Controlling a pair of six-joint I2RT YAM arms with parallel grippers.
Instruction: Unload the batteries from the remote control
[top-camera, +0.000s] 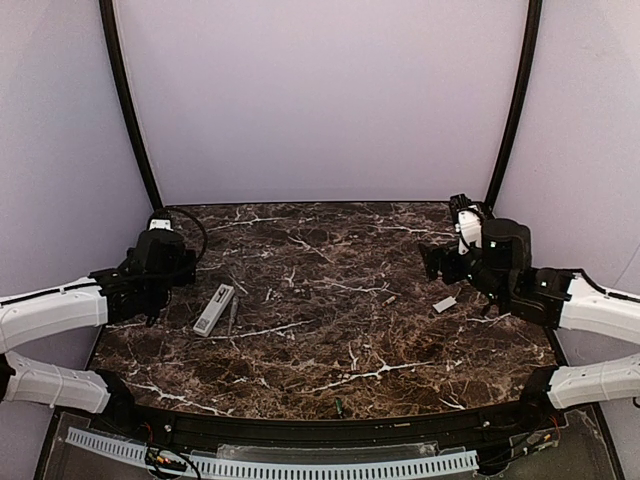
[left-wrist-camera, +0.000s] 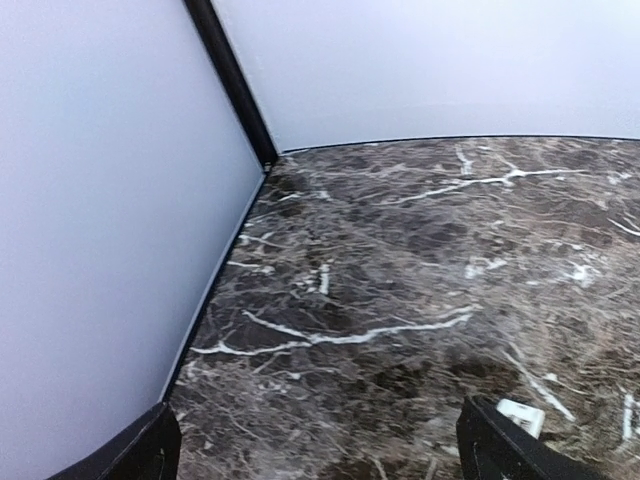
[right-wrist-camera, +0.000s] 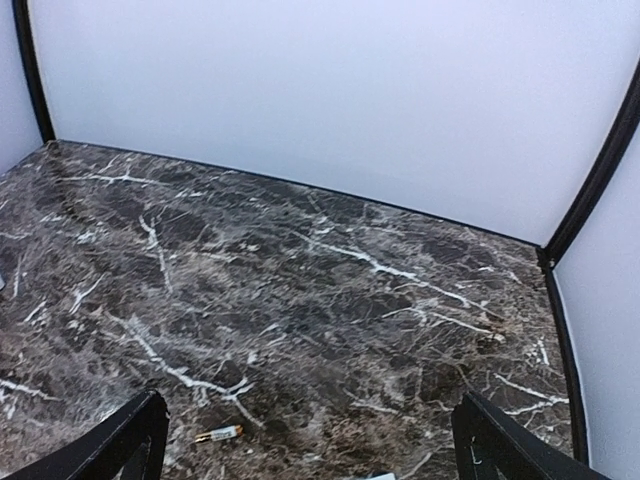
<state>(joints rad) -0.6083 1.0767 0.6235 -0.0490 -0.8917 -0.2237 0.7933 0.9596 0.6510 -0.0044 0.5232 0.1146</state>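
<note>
The white remote control (top-camera: 214, 309) lies flat on the marble table, left of centre. My left gripper (top-camera: 150, 298) hangs just left of it, open and empty. In the left wrist view the gripper (left-wrist-camera: 320, 462) shows only two dark fingertips (left-wrist-camera: 150, 450) wide apart at the bottom edge. A small white corner (left-wrist-camera: 521, 416) by the right one may be the remote's end. My right gripper (top-camera: 432, 262) is at the far right, open and empty. In the right wrist view (right-wrist-camera: 310, 452) one small battery (right-wrist-camera: 218, 434) lies on the table near the left fingertip (right-wrist-camera: 135, 440).
A thin grey stick tool (top-camera: 232, 318) lies beside the remote on its right. A small white cover piece (top-camera: 445, 303) lies near the right gripper. Pale walls enclose the table (top-camera: 330, 340) at the back and on both sides.
</note>
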